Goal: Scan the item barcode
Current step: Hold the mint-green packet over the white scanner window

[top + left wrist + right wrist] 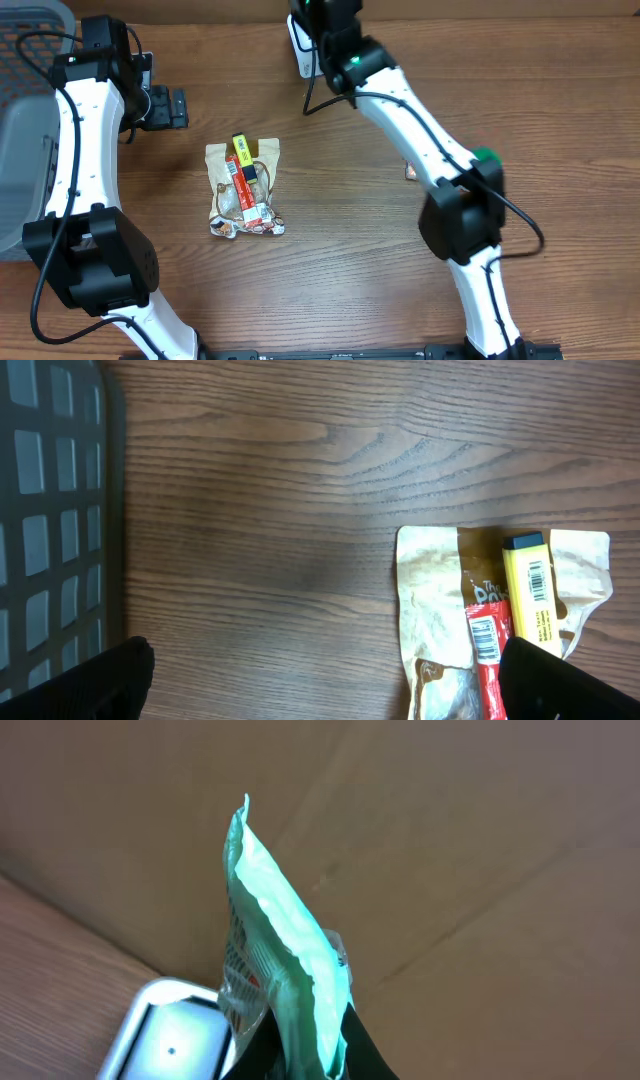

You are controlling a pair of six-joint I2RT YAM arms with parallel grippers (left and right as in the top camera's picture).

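Right gripper [300, 1055] clamped on green packet [285, 960], held upright by scanner [170, 1035], prob. to show barcode; left gripper [170, 106] jaws apart, idle nr snacks [245, 185].

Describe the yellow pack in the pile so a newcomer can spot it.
On the wooden table, right of the grey basket, a small heap of packets lies near the middle. Two narrow packs sit side by side on its tan pouch. The yellow pack has a black end and a barcode facing up, while the red pack beside it is the only neighbour of similar shape.
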